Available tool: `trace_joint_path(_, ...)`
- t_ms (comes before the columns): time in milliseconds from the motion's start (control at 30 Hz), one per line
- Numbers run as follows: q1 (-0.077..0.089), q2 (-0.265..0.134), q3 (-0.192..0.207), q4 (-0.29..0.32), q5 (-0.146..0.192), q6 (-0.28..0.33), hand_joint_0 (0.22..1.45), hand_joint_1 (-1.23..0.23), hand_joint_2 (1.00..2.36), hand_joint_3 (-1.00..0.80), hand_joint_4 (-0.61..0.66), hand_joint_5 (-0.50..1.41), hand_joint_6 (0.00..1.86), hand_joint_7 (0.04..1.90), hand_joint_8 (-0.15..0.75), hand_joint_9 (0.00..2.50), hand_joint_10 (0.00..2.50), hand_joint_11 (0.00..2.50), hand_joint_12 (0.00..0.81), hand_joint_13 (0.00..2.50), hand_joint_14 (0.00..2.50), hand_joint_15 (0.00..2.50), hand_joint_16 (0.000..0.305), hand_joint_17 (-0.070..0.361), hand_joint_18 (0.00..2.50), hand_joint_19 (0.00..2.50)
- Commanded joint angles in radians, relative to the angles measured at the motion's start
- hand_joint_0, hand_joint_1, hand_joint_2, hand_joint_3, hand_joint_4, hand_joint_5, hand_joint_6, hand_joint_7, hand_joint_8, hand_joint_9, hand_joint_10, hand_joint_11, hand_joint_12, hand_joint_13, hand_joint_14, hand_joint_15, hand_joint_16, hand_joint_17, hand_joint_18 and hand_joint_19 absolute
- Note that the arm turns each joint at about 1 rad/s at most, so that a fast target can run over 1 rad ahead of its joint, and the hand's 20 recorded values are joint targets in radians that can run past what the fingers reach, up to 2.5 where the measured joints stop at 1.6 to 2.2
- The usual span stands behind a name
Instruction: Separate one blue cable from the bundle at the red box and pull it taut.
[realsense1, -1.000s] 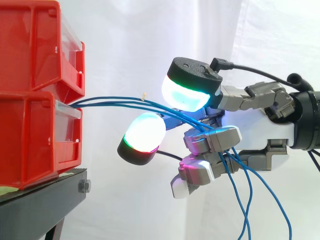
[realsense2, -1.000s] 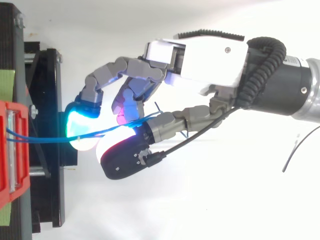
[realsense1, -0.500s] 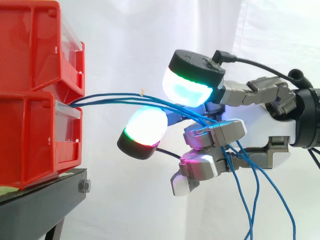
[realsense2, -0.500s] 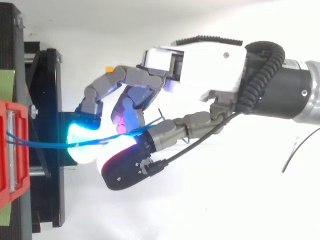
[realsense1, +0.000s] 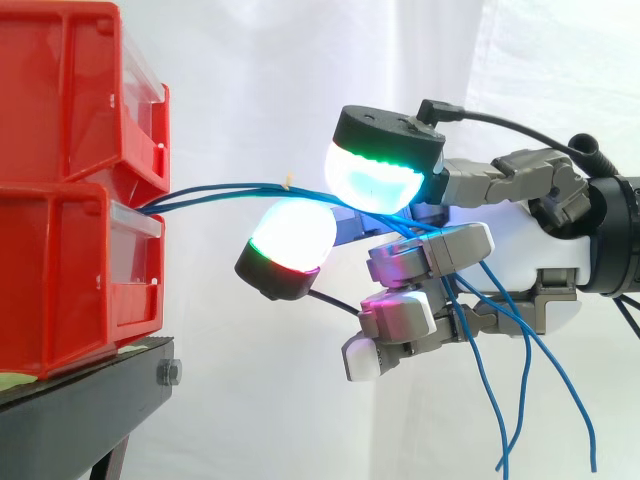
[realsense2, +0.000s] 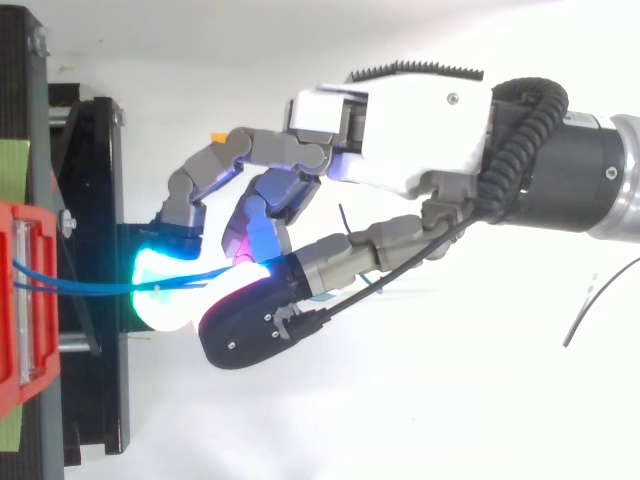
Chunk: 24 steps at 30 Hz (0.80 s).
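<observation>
Several blue cables (realsense1: 230, 188) from the red box (realsense1: 70, 270) are held together between the hand's (realsense1: 540, 250) curled fingers (realsense1: 375, 180). None is yet separated or pulled taut.

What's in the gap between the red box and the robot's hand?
A few blue cables span it, from the red box into the hand, clearest in the side view.

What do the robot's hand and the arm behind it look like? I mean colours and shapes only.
The hand has a white boxy palm shell and grey segmented fingers. Its fingertips are thick rounded pads with black backs, glowing white with cyan, green and red edges. The wrist is a black cylinder, then silver.
</observation>
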Motion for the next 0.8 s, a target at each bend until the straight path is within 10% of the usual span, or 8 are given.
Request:
trace_joint_path(0,0.0,0.0,0.0,0.0,0.0,0.004,0.67,-0.71,1.01,-0.31,0.09,-0.2,0.84,0.75,0.214,0.87,1.08,1.06,0.242,1.1,0.02,1.11,0.015,0.033,0.59,0.66)
trace_joint_path(767,0.0,0.0,-0.001,0.009,-0.008,0.027,0.63,-0.86,1.0,-0.5,0.13,-0.21,0.88,0.71,0.222,0.81,1.2,0.99,0.241,1.07,0.02,1.12,0.014,0.031,0.58,0.65)
